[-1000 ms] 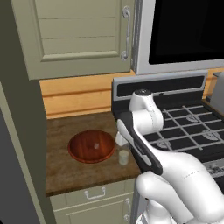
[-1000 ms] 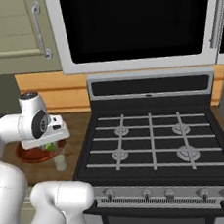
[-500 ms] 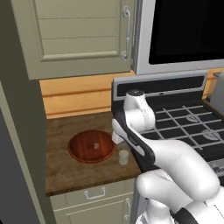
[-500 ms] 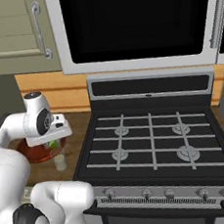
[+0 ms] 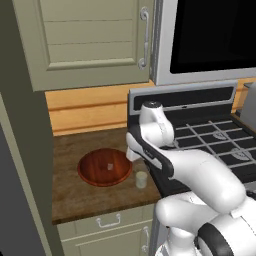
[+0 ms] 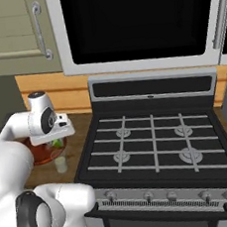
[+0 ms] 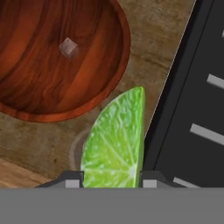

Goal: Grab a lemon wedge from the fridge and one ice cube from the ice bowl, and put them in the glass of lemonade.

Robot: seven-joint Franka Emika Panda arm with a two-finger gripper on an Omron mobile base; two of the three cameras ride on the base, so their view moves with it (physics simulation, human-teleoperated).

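i've got the gripper pinching the lemon wedge above the glass of lemonade; ice cube remains in the ice bowl.

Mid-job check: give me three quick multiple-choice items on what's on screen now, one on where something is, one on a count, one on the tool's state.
1. Where does the glass stand?
A. On the counter beside the bowl, stove side
B. Inside the bowl
C. On a stove burner

2. How many ice cubes lie in the bowl?
A. None
B. One
C. Three

3. What is the tool doing?
A. Open with nothing in it
B. Shut on the lemon wedge
C. Shut on the ice cube

Answers:
1. A, the left base view shows the glass on the wooden counter between the bowl's rim and the stove.
2. B, the hand view shows a single cube on the bowl's floor.
3. B, the hand view shows the wedge rising from between the two fingertips.
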